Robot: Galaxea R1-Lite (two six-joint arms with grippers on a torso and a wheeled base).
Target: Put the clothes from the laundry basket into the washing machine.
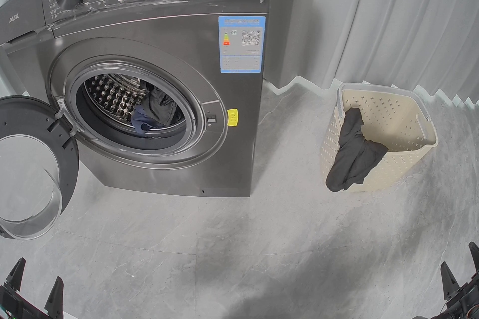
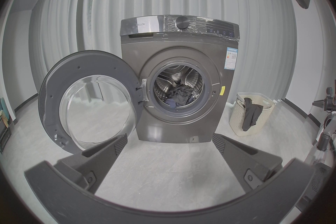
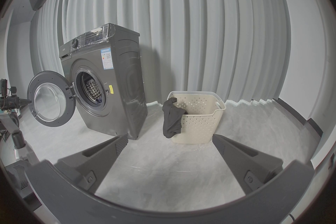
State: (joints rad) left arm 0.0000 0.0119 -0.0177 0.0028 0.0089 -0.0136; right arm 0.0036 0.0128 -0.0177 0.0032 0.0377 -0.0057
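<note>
Both arms sit low and drawn back over the floor (image 1: 249,245). The left claw (image 1: 36,285) faces the one washer (image 1: 164,36) and the right claw (image 1: 461,267) faces the one basket (image 1: 399,110), each with fingers spread wide and empty. One dark garment (image 1: 355,153) hangs over the basket's rim, part inside and part down its outer wall. The washer's door (image 1: 30,135) stands open, and its drum (image 1: 112,93) holds what looks like two items, a dark piece (image 1: 162,108) and a blue piece (image 1: 141,119).

garment (image 1: 355,155) draped over basket (image 1: 399,128), washer (image 1: 199,41) left
</note>
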